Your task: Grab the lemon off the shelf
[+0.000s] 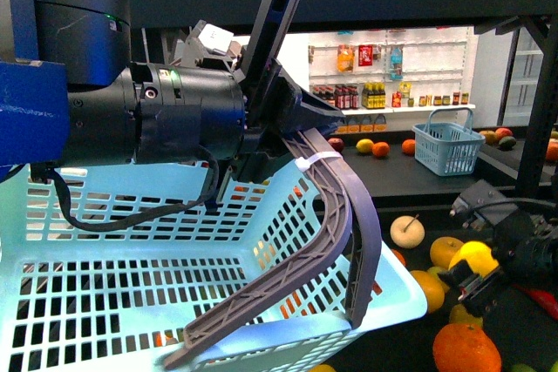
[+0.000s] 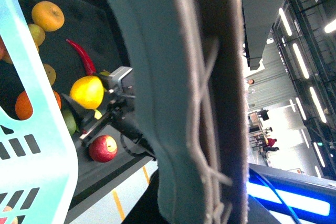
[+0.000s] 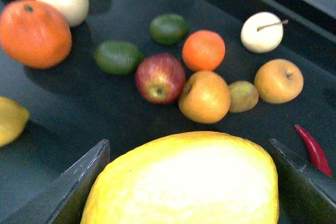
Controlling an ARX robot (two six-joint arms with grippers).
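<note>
— Lemon [image 3: 181,174]: where do we have it?
— Clamped in our right hand [image 3: 186,198], over the dark tray [image 3: 79,111] of the shelf [image 1: 535,128]. We cannot tell whether it hangs clear of the tray.
— Which way does it lie?
— In our right wrist view its long axis runs across, from one finger [image 3: 63,195] to the other, with an end toward each.
— And around it?
— Beyond it on the tray we see a red apple [image 3: 160,77], an orange [image 3: 34,32] and a red chilli [image 3: 314,151], all apart from it.
— Our left hand [image 1: 292,67]?
— Up at the grey handle [image 1: 336,215] of the pale blue basket [image 1: 131,302]. It grips the handle.
</note>
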